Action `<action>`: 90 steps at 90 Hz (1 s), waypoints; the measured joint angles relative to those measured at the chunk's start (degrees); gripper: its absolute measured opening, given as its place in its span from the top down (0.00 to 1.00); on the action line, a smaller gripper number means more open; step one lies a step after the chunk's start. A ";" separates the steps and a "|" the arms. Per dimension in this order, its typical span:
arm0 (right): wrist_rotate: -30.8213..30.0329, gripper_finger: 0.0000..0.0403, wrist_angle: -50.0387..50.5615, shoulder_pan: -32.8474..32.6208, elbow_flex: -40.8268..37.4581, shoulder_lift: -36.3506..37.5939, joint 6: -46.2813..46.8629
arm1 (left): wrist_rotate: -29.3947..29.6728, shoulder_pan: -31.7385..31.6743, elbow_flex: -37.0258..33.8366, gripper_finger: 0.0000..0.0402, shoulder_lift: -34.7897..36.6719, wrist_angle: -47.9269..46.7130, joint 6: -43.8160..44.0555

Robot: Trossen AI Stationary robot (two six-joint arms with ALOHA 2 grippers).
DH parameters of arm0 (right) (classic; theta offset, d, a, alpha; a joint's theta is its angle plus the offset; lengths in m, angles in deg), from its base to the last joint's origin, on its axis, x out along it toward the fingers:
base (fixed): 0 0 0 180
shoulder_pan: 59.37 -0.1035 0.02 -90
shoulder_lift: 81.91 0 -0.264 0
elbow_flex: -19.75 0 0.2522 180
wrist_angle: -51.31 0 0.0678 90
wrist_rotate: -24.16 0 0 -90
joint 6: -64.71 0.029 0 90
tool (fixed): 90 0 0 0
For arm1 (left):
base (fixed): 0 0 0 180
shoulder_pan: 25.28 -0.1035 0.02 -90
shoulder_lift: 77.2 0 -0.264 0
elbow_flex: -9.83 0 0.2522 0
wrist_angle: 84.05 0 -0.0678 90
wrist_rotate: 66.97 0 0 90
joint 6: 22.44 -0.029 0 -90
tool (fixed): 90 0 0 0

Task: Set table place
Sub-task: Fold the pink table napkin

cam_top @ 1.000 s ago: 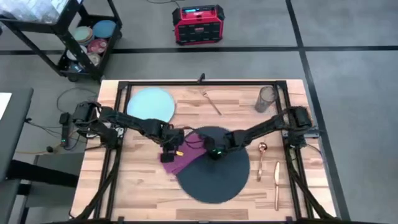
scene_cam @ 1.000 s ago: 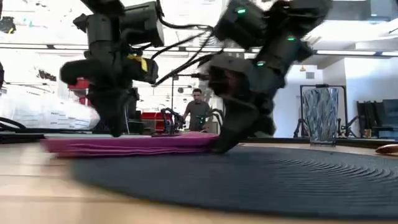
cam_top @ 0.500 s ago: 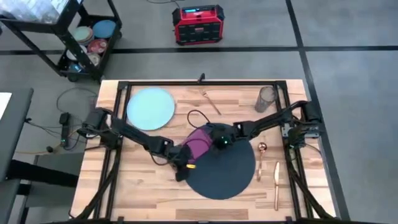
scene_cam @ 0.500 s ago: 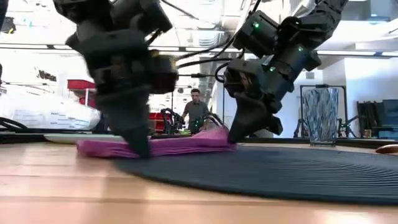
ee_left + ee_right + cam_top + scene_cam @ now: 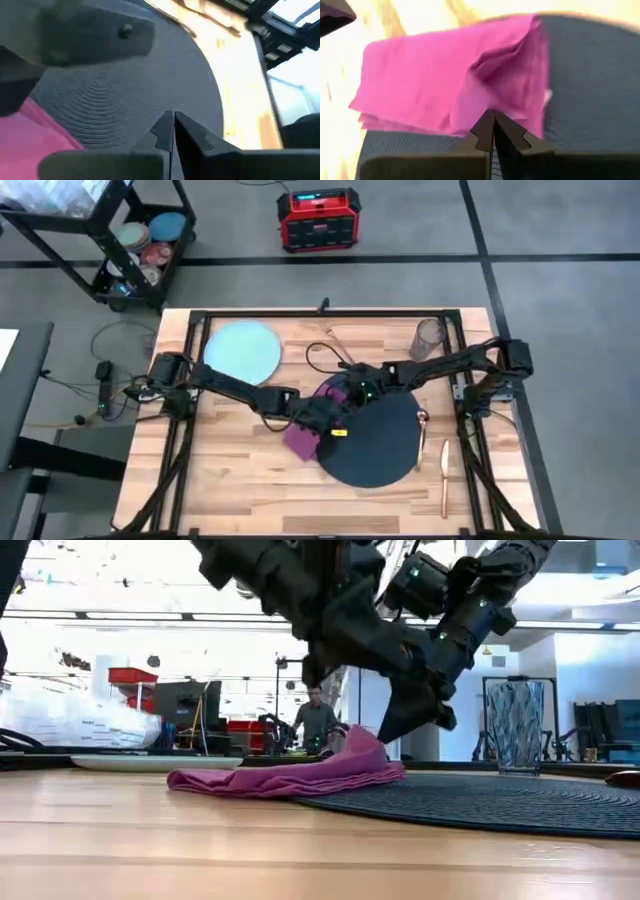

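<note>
Clearly the magenta napkin point(image 5: 290, 778) is soft and light, bunched on the dark mat's point(image 5: 385, 445) edge; the right pincer pinches it, and the left point(image 5: 174, 125) hovers above the mat, fingers pressed together, pinching nothing. A raised fold offers a hold.

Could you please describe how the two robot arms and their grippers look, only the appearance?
Both arms are dark, slim and jointed, with thin black cables looping along them. The left gripper carries a small yellow-orange marking beside it. The right gripper shows a small green light. In each wrist view, two dark, pointed fingers meet at their tips.
</note>
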 joint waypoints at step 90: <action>6.88 1.00 1.78 8.46 0.00 -7.26 -2.77 | -4.80 3.06 -9.85 1.00 1.23 -16.75 8.29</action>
